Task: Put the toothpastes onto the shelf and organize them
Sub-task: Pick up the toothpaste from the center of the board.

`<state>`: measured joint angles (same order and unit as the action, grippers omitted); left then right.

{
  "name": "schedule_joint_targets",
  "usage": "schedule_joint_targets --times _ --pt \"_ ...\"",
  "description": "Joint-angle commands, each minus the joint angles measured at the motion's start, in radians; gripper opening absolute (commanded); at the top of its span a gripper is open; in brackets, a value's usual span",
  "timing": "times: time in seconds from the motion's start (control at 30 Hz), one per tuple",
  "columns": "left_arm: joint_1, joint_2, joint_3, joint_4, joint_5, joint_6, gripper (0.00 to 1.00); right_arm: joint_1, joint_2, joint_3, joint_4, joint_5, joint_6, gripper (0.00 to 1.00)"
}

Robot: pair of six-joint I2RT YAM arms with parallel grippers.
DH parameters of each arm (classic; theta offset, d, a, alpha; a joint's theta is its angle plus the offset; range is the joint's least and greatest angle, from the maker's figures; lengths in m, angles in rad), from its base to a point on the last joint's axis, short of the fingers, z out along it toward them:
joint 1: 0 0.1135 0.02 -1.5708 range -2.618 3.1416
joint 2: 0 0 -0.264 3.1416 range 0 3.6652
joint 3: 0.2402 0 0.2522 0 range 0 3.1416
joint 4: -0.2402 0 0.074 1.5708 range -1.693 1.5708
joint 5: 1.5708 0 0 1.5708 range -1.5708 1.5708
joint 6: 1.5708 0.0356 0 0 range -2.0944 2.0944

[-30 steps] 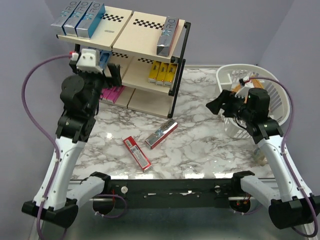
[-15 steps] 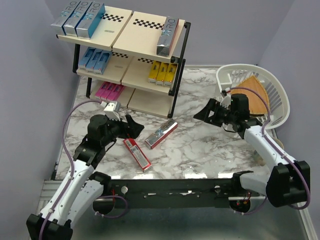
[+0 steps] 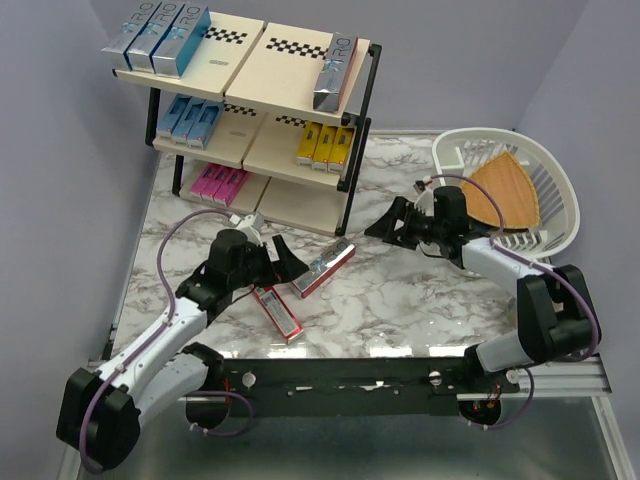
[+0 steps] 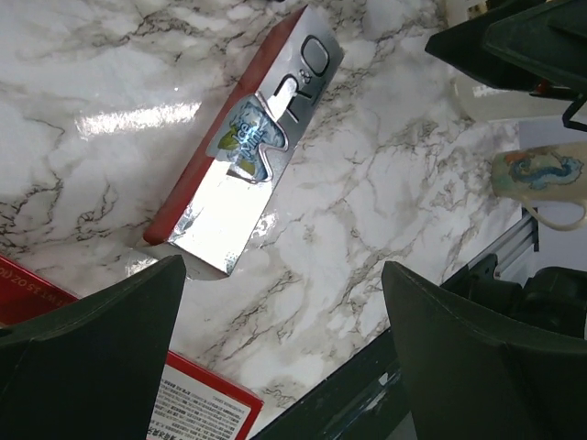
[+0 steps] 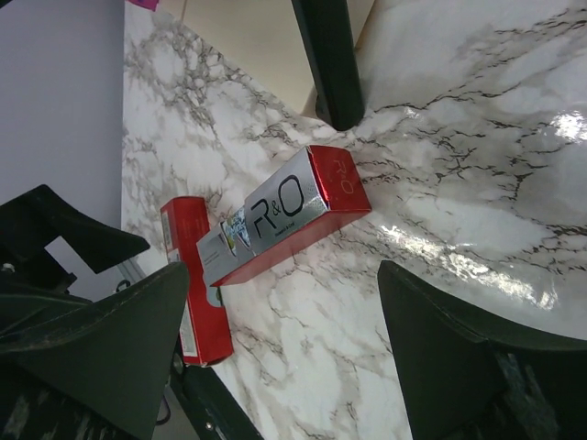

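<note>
I have the left pincer [image 3: 278, 264] spread wide and empty, just beside the silver toothpaste box [image 3: 323, 268] lying on the tabletop [image 3: 420, 290], as I judge ready to straddle it. The right pincer [image 3: 388, 222] gapes empty too, facing the same box. A red box [image 3: 275, 307] lies near; the shelf [image 3: 290, 75] holds its boxes grouped by colour.

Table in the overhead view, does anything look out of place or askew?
Yes. A silver and red box and a red box lie loose and slanted on the table in front of the shelf. One silver box sits alone at the top board's right end.
</note>
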<state>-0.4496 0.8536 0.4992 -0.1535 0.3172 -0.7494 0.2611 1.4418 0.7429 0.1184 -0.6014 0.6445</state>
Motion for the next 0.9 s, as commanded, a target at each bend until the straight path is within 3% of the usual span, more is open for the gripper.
schedule_joint_targets --times 0.0,0.5,0.87 --pt "-0.043 0.129 0.048 0.003 -0.023 -0.050 0.99 0.026 0.071 0.035 0.125 -0.020 0.032 0.92" --pt "-0.106 0.260 0.117 -0.199 -0.075 -0.001 0.99 0.076 0.236 0.102 0.210 -0.011 0.041 0.92" --pt "-0.141 0.367 0.125 -0.120 -0.101 -0.010 0.99 0.089 0.310 0.127 0.263 -0.017 0.049 0.92"
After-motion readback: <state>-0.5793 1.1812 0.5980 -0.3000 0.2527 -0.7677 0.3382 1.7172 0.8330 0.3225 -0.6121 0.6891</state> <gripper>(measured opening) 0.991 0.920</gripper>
